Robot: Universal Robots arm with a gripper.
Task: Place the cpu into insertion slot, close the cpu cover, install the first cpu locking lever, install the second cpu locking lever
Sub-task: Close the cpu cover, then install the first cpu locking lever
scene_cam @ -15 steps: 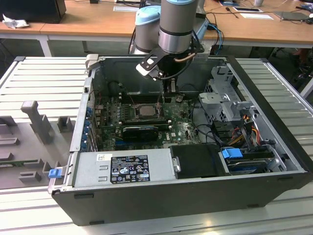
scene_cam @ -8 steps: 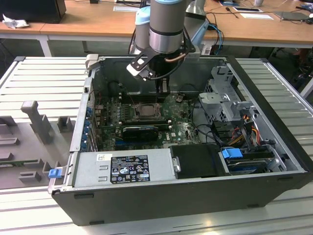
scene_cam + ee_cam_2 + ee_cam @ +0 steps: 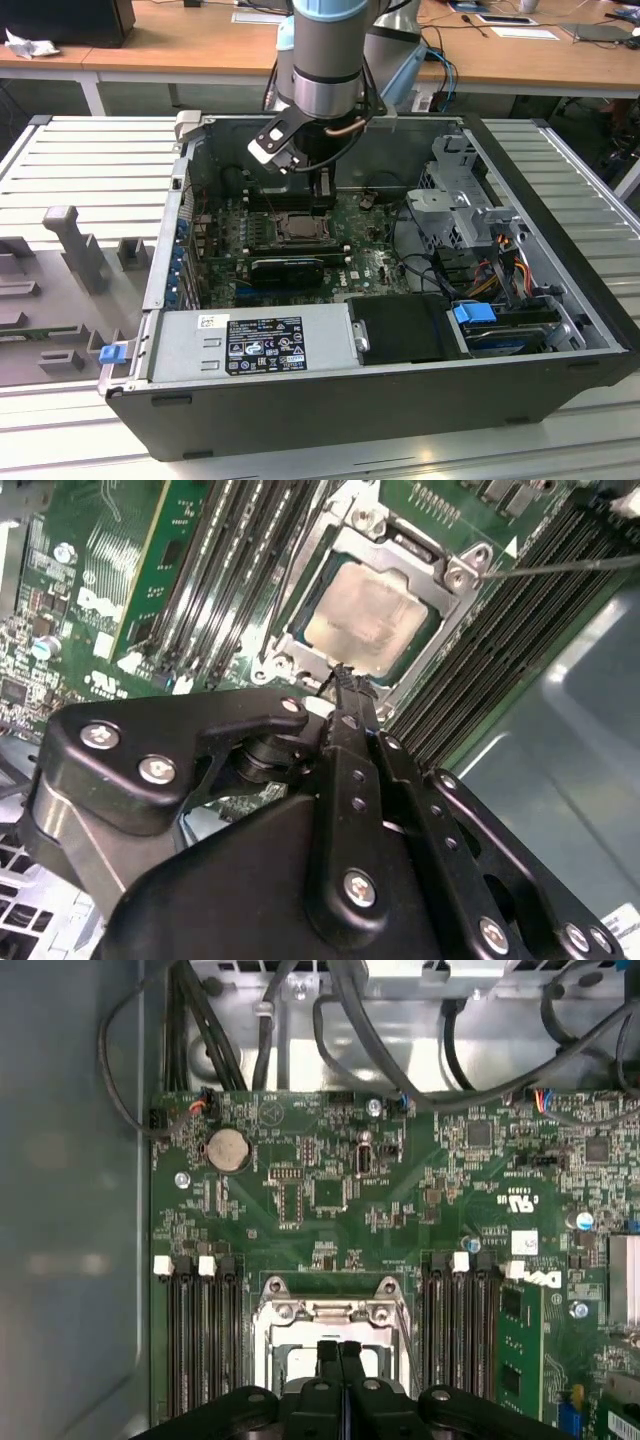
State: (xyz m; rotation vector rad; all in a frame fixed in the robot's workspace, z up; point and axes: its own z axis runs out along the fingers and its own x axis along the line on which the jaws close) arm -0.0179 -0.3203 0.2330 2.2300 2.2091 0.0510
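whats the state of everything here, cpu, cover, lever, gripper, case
cpu: lying flat and face up inside the cover's cut-out
cpu cover: down, framing the cpu
locking lever: thin rod sticking out sideways, looks unlatched
gripper: shut, holding nothing, tips close to the cover's edge
computer case: open, with the board exposed

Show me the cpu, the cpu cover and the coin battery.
cpu (image 3: pixel 365 615): second wrist view, middle of its pale face.
cpu cover (image 3: pixel 325 580): second wrist view, frame edge beside the chip.
coin battery (image 3: pixel 227 1148): first wrist view, its centre.
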